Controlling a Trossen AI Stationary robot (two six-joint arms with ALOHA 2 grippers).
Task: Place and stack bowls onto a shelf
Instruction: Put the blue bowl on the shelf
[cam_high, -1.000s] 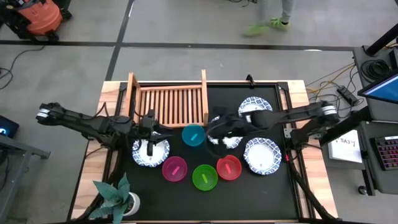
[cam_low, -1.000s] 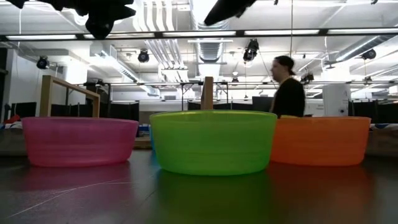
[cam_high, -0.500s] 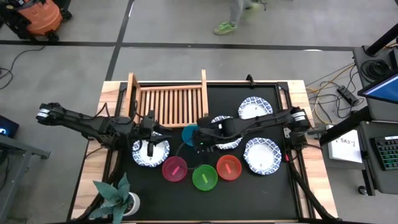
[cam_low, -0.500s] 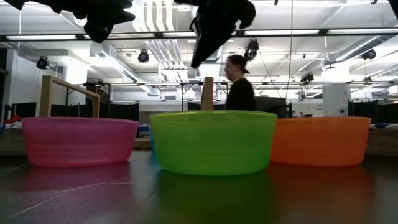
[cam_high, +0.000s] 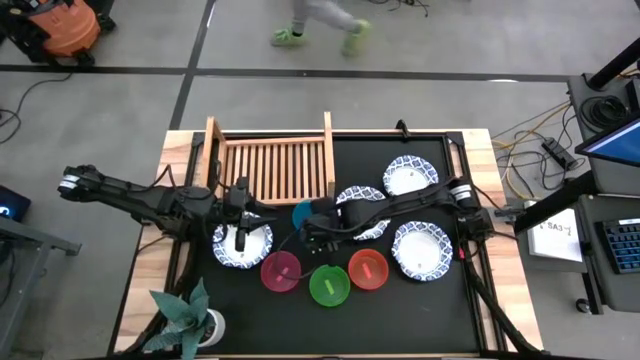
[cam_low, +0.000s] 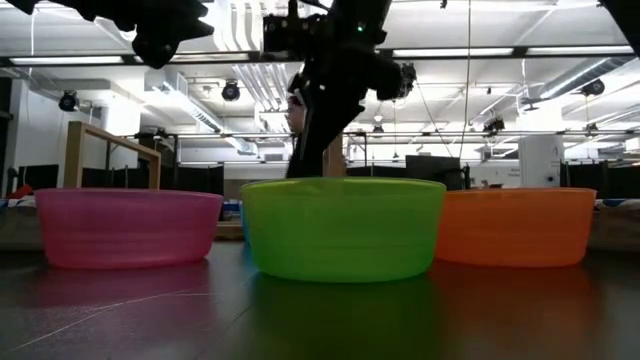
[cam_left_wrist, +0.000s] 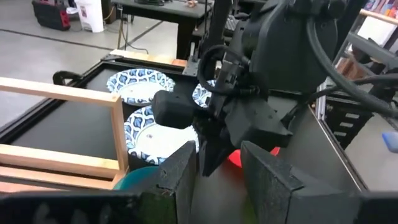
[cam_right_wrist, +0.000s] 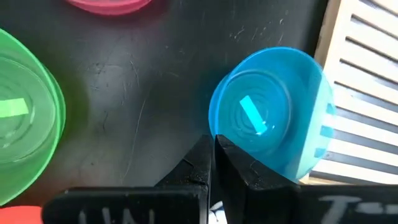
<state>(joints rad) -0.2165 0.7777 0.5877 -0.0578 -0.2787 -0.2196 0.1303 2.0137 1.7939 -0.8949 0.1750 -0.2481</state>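
A row of small plain plastic bowls stands around the middle of the black-matted worktop (cam_high: 400, 300): the magenta bowl (cam_high: 281, 271), the green bowl (cam_high: 329, 285) and the red bowl (cam_high: 368, 269), with the green one nearest in the low view (cam_low: 343, 228). Just behind them, the right arm stretches low across the mat from the right side, its wrist bent down, and the right claw (cam_high: 308, 226) is clenched on the rim of the small cyan bowl (cam_right_wrist: 273, 106), fingers pressed nearly together with the bowl tipped up against the front rail of the light wooden slatted shelf (cam_high: 270, 165). The left arm reaches in from the left side, nearly level, its left claw (cam_high: 241, 231) hanging with fingers parted above a wide white paper bowl with a blue patterned rim (cam_high: 241, 246) that lies on the mat beside the magenta bowl. Three more white bowls with blue rims sit to the right: one (cam_high: 422, 250) beside the red bowl, one (cam_high: 363, 208) partly under the right arm, and one (cam_high: 410, 176) farther back near the shelf's right rail. The shelf stands at the back left of the mat, its slats bare. Beyond the worktop, a person (cam_high: 318, 22) walks across the grey floor.
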